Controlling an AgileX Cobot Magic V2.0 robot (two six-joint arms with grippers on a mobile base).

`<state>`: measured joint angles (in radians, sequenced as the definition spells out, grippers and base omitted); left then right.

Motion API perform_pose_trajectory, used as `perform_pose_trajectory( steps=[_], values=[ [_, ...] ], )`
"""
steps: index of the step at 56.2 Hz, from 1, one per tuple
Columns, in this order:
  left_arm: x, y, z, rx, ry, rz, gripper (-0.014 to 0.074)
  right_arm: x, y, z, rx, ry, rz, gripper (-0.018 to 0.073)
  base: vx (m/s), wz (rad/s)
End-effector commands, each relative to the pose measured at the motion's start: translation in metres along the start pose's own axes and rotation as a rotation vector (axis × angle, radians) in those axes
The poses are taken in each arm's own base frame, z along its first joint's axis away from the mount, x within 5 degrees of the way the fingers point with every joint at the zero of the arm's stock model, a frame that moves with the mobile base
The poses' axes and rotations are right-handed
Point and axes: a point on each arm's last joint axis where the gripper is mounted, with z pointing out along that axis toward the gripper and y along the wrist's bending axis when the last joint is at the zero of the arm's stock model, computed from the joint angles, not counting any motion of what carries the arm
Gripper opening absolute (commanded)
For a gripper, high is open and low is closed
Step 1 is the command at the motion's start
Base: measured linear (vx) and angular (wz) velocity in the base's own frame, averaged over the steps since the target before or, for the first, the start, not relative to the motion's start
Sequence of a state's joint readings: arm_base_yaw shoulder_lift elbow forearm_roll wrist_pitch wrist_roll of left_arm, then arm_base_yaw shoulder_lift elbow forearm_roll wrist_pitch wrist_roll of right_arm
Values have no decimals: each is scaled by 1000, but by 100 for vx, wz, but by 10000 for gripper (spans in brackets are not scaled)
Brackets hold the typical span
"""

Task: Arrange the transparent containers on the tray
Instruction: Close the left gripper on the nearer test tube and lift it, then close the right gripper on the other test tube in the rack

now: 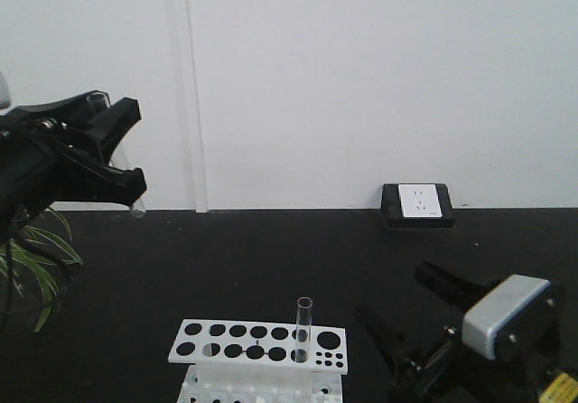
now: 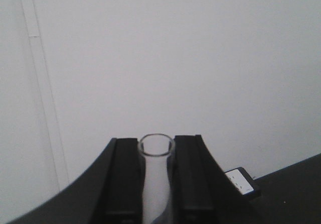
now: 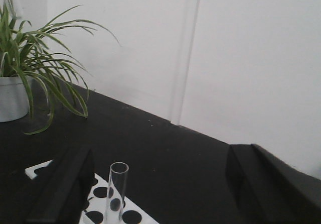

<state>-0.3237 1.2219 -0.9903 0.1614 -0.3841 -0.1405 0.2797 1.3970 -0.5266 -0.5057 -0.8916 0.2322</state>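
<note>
Partway: left gripper (image 1: 135,146), nine o'clock, clamps a test tube (image 2: 156,176). A second tube (image 1: 303,329) waits in the rack (image 1: 237,342) at six o'clock; right gripper (image 1: 392,291) gapes empty.

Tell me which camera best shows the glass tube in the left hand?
The left wrist view: the test tube fills the centre, its rimmed mouth clear, clamped in the left hand. The front view shows only its ends poking out of that hand. The right wrist view misses it, showing another tube in the white rack.
</note>
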Motion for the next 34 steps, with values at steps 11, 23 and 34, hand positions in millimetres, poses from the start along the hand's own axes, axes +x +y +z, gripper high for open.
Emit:
perform_pose_trajectory(
  steps=[11,23,34],
  values=[
    [-28,-1,-9,-3,-74,-7,-4,-3,-10,55,-134,-128,70,592,0,0],
    [-27,-1,-9,-4,-65,-7,-4,14,-14,82,-204,-92,93,592,0,0],
    [-27,-1,-9,-4,-64,-7,-4,36,-15,96,-235,-49,124,592,0,0]
  ],
)
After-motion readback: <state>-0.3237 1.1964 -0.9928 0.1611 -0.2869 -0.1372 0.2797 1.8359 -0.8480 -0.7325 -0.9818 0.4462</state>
